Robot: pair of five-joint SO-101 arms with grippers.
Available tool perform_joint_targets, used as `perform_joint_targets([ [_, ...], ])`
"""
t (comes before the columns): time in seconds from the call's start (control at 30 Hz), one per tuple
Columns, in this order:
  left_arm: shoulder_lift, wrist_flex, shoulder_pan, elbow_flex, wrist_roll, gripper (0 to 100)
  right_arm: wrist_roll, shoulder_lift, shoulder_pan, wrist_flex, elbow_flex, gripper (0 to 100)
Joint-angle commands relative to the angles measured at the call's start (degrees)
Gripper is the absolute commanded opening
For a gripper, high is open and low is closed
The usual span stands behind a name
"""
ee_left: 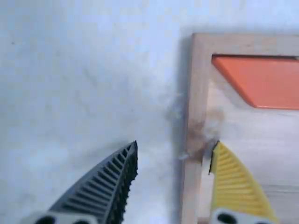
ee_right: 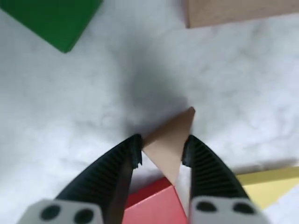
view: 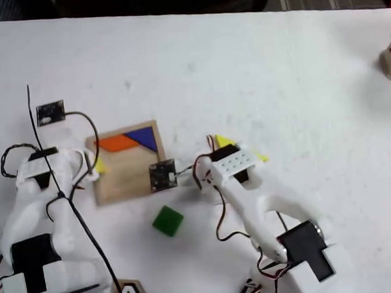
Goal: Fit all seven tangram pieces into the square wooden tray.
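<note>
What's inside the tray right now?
Tray: orange piece and blue piece along the far side, bare wood elsewhere. A black board covers one near corner; what's under it can't be seen.

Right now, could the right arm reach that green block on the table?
Probably, once freed: the green block lies unobstructed near the right gripper, which is shut on a tan triangle it must release first.

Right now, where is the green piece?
In the high view the green piece lies flat on the table, just outside the wooden tray, below its lower right corner.
</note>
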Motion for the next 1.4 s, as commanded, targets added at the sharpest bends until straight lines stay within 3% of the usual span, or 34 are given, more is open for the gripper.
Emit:
perform_joint_targets([
  [0.0,0.1,0.4,-0.5,-2.6,0.3,27,0.7,0.3,0.1,0.3,-0.5,3.2],
  [0.17,0.1,0.4,-0.5,-2.6,0.3,27,0.4,0.2,0.9,0.4,-1.5,2.0],
  [0.37,0.1,0.4,-0.5,-2.6,0.3,27,-12.0,0.3,2.5,5.6,-10.1,2.3],
  [0.5,0.1,0.4,-0.5,-2.6,0.3,27,-14.2,0.3,1.8,10.6,-15.5,2.4],
  [0.73,-0.2,-1.3,-4.2,-2.8,0.9,27,-13.7,0.6,-5.5,16.4,-24.3,2.5],
  [0.93,0.2,-4.3,-11.6,-4.2,11.3,27,-13.2,0.9,-13.6,16.1,-30.4,2.5],
  [1.13,0.3,-5.3,-14.7,-5.2,12.0,27,-0.9,2.9,-21.5,13.2,-31.8,2.5],
  [1.37,0.3,-6.5,-17.3,-5.5,12.2,27,0.3,16.6,-24.5,6.8,-39.5,2.5],
])
